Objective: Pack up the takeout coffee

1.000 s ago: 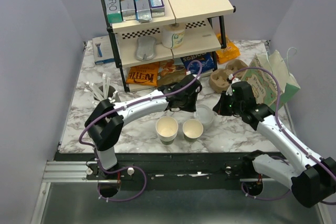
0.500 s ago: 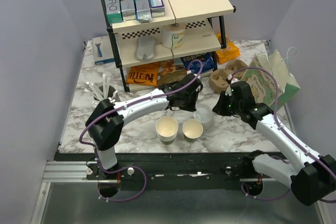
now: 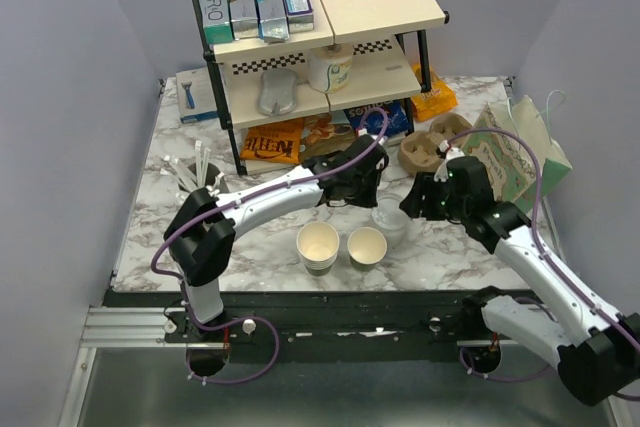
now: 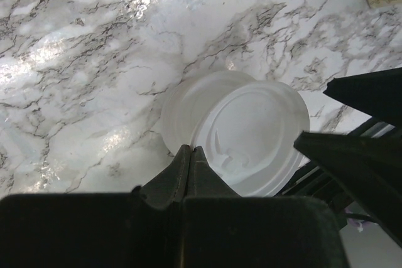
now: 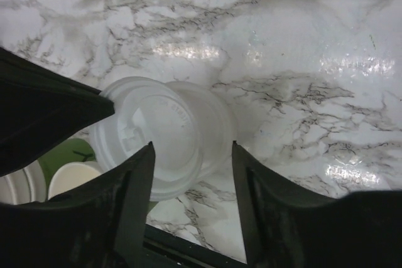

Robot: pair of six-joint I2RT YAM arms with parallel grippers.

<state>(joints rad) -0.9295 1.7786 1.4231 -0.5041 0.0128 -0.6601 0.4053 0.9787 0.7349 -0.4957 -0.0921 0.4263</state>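
Nearest me on the table (image 3: 260, 237) stands the one coffee cup (image 3: 367, 245). It is small, cream inside with greenish printed sides and an open mouth, and sits just right of one taller stack of cups (image 3: 318, 245). Just behind it are two white lids (image 3: 388, 215), one above the other. My left claw (image 4: 190, 155) is clenched on the upper lid's rim, holding it above the table. My right claw (image 5: 191, 150) is released, straddling the lids. Farther back sit one brown cup carrier (image 3: 428, 147) and one paper bag (image 3: 515, 152).

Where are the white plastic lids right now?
The white lids are right of centre in the top view, one on the marble table and the other held above it, between the left tool and right tool, just behind the single open cup.
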